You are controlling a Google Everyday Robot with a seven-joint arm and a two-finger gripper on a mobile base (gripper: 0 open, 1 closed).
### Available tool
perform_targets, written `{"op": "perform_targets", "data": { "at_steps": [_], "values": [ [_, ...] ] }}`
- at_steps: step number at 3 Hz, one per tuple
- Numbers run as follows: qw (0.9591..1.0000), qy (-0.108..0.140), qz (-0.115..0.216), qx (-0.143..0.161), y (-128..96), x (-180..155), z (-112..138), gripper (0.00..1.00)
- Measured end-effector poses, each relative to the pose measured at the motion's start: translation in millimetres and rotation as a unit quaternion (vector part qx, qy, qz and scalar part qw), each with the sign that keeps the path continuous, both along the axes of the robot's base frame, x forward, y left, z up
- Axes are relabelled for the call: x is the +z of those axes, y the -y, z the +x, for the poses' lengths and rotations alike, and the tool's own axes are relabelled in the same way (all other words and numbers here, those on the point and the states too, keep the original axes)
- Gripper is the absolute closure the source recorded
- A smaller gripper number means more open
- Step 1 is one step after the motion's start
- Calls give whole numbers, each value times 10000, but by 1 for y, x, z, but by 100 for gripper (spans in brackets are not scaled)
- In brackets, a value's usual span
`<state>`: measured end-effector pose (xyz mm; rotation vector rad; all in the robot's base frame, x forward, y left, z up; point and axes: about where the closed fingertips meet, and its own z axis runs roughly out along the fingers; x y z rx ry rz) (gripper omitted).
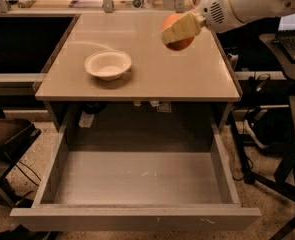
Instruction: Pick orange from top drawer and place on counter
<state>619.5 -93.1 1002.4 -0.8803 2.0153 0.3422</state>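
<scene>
Your jaws are closed on the orange [181, 45]. One tan pad lies across its near face, so only its top edge and underside show. The gripper [176, 31] hangs over the right rear part of the desk [187, 79], apparently clear of the surface. It is to the right of the bowl [108, 64] and apart from it.

Expect the orange to be light and firm, with a smooth skin that can slip, and it is round enough to roll once freed. A hold across its widest part suits it. Keep the squeeze moderate and let go only when it is low on a flat, bare patch.

The arm [247, 1] comes in from the upper right, with the wrist pointing left and slightly down. The drawer [137, 179] stands pulled out below the desk's front edge, and the orange is no longer in it.
</scene>
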Motion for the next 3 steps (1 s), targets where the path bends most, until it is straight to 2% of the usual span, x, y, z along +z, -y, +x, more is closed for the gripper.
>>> {"op": "perform_targets", "data": {
  "at_steps": [1,2,3],
  "values": [
    [10000,1,3,3,0,0,-1,100],
    [9992,-157,142,-337,30,-21,34,100],
    [9967,-381,219,-684,64,-48,70,100]
  ]
}}
